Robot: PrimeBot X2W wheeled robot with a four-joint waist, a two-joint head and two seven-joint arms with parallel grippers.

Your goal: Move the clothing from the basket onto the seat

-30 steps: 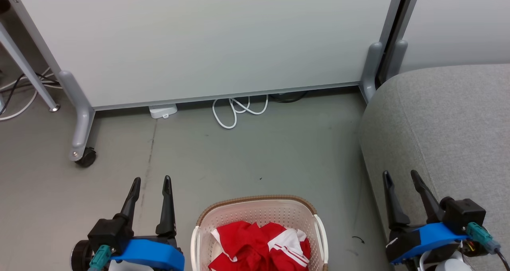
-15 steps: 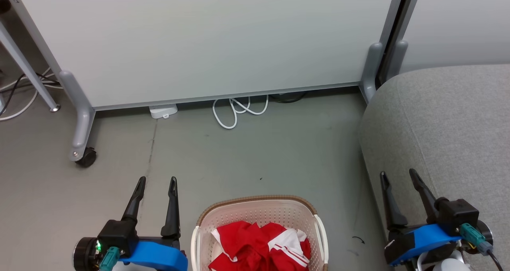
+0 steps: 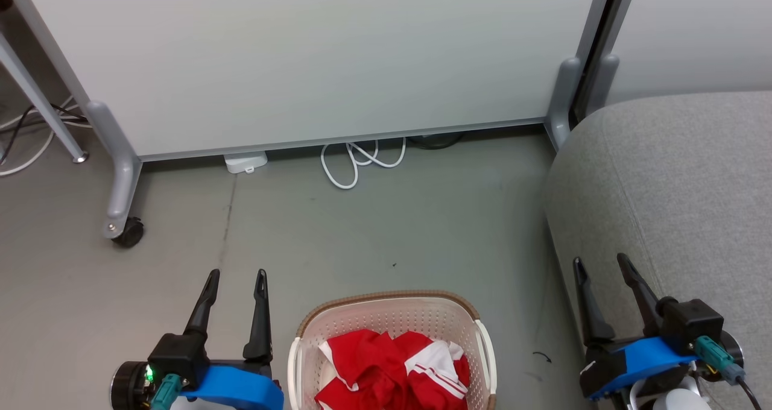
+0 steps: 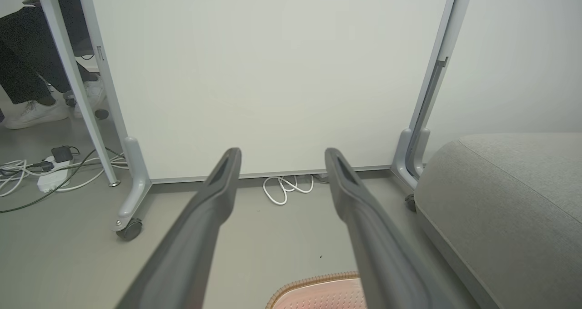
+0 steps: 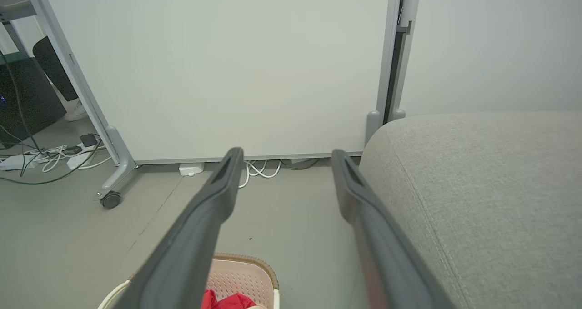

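Nothing is moved yet: the clothing [image 3: 392,371] lies heaped in the basket [image 3: 386,301], and the seat [image 3: 675,175] is bare. The left gripper [image 3: 235,277] and right gripper [image 3: 600,264] hang spread and empty on either side.

Red clothing [image 3: 386,371] with white striped panels fills a cream basket [image 3: 386,313] with brown rim beside the grey seat [image 3: 681,181].

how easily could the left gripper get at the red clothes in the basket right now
Probably yes: the left gripper is open just beside the basket, whose top is uncovered, and the clothing lies heaped with nothing over it.
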